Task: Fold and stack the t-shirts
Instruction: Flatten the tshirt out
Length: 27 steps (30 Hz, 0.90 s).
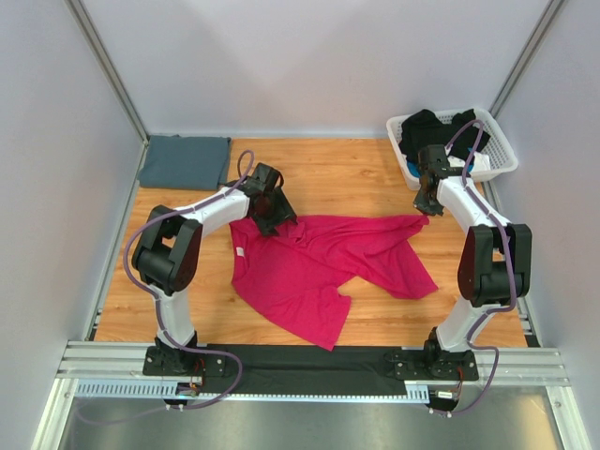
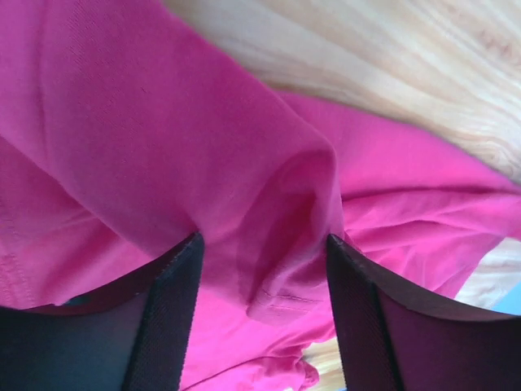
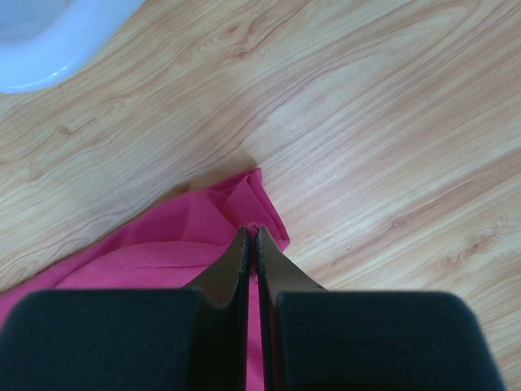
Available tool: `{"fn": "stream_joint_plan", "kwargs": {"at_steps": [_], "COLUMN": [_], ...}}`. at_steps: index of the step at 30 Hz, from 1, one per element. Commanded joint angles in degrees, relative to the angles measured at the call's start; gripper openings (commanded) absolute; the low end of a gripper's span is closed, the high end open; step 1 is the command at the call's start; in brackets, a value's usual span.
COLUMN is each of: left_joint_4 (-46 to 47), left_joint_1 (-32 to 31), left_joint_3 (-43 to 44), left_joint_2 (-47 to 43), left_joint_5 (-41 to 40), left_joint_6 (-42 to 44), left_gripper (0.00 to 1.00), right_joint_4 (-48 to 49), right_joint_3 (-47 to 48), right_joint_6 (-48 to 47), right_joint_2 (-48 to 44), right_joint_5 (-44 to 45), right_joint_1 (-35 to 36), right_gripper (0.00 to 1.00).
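Observation:
The magenta-pink t-shirt lies crumpled and partly spread on the wooden table. My left gripper is open over its far left part, and a bunched fold of pink cloth sits between the wide-apart fingers. My right gripper is shut on the shirt's far right corner, with a thin bit of pink cloth pinched between the fingertips. The slate blue-grey t-shirt lies folded flat at the far left corner of the table.
A white lattice basket with dark clothes stands at the far right corner, just behind my right arm; its rim shows in the right wrist view. Grey walls close in the table on three sides.

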Motion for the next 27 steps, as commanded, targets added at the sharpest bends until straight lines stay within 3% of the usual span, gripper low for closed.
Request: {"fn": "stream_joint_plan", "kwargs": {"at_steps": [1,14,22,27], "left_joint_4": [3.86,7.63,16.42,15.9], "left_joint_1": [-0.84,-0.93,0.21,0.22], "left_joint_3": [-1.58,-4.57,-10.37,-11.08], "left_joint_2": [-3.02,-6.62,-8.64,-9.52], "left_joint_5": [4.01,6.56,11.66,11.22], "left_joint_6": [-2.59,-1.54,4.44,5.67], "left_gripper": [0.67,0.58,0.5,0.49], "right_joint_4": [1.41,1.15,0.71,0.71], "right_joint_3": [0.61,0.0,0.17,0.0], "right_joint_6": [0.01,-0.08,-0.69,-0.52], "right_joint_2": [-1.7,-2.23,-1.79,-1.7], "right_joint_5": [-0.08,0.1,0.01,-0.17], "right_joint_1": [-0.26,-0.17,-0.26,-0.17], "right_gripper": [0.0,0.0,0.0,0.0]}}
